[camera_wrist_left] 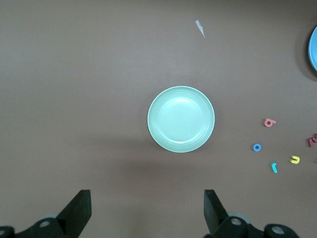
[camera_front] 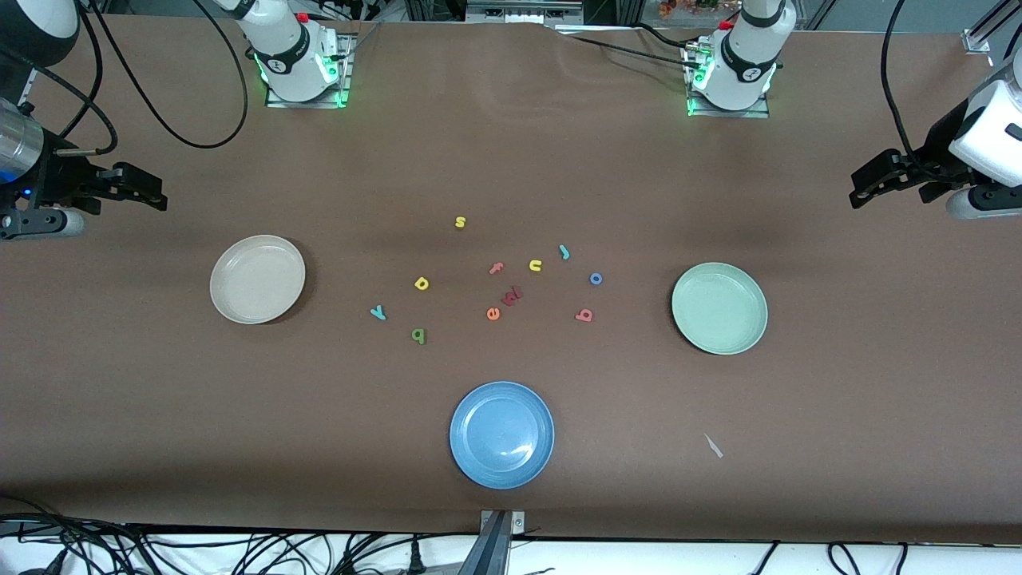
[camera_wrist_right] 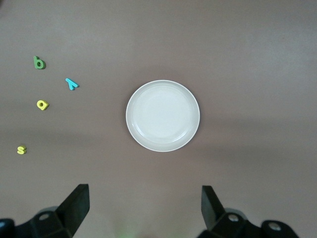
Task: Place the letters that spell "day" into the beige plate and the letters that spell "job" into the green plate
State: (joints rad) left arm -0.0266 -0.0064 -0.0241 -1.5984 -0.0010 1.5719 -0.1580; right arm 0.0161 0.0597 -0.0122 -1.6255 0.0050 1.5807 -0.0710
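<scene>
The beige plate (camera_front: 257, 279) (camera_wrist_right: 162, 115) lies bare toward the right arm's end, the green plate (camera_front: 719, 307) (camera_wrist_left: 181, 119) toward the left arm's end. Between them lie the yellow d (camera_front: 421, 283) (camera_wrist_right: 42, 104), green b (camera_front: 419, 335) (camera_wrist_right: 38, 63), teal y (camera_front: 378, 313) (camera_wrist_right: 72, 84), teal j (camera_front: 564, 252) (camera_wrist_left: 274, 168), blue o (camera_front: 596, 278) (camera_wrist_left: 256, 147) and salmon b (camera_front: 584, 315) (camera_wrist_left: 269, 122). My right gripper (camera_front: 152, 192) (camera_wrist_right: 145, 206) waits open, high over its table end. My left gripper (camera_front: 864, 185) (camera_wrist_left: 147, 208) waits open over the other end.
A blue plate (camera_front: 501, 434) lies nearest the front camera, mid-table. Other letters sit among the task's: yellow s (camera_front: 460, 222), yellow u (camera_front: 535, 265), pink f (camera_front: 497, 268), orange e (camera_front: 493, 314), a dark red letter (camera_front: 512, 296). A scrap of tape (camera_front: 713, 446) lies near the green plate.
</scene>
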